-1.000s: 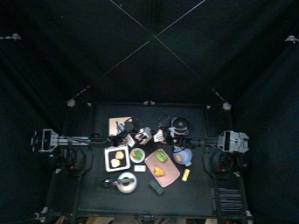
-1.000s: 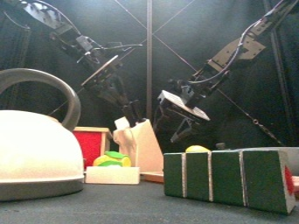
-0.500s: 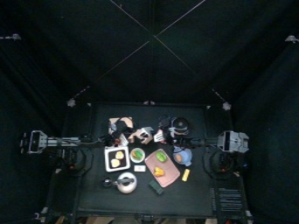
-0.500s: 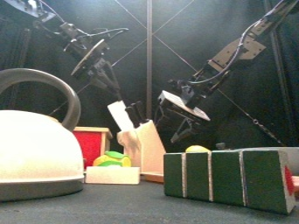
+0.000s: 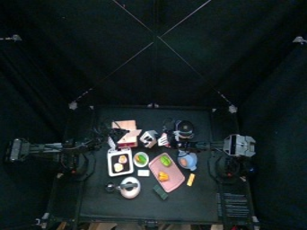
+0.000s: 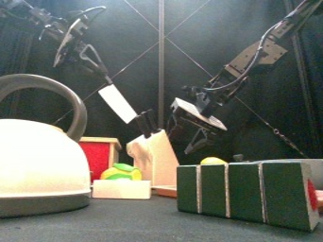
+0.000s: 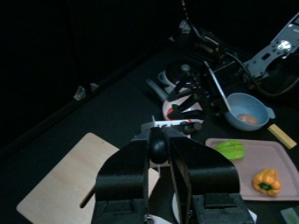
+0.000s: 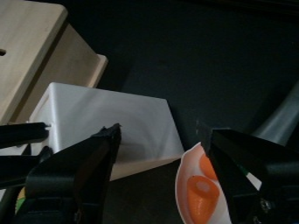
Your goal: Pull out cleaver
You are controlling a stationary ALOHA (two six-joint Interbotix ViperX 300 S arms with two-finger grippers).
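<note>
The cleaver (image 6: 116, 102) has a white blade and a black handle. It hangs tilted in the air, up and to the left of the wooden knife block (image 6: 154, 157), with its blade clear of the block. My left gripper (image 6: 83, 57) is shut on its handle, and the left wrist view shows the handle between the jaws of that gripper (image 7: 163, 147). My right gripper (image 6: 195, 112) hangs at the block's upper right. In the right wrist view its jaws stand apart around the gap (image 8: 163, 166), close over the block (image 8: 35, 52).
A white kettle (image 6: 38, 161) stands near at the left, and green and red blocks (image 6: 246, 189) near at the right. A cutting board (image 7: 82, 179), a blue bowl (image 7: 246, 109) and a yellow pepper (image 7: 267, 180) lie on the table.
My left gripper has moved up and to the left with the cleaver, drawing the blade fully out of the knife block. The right arm has not moved.
</note>
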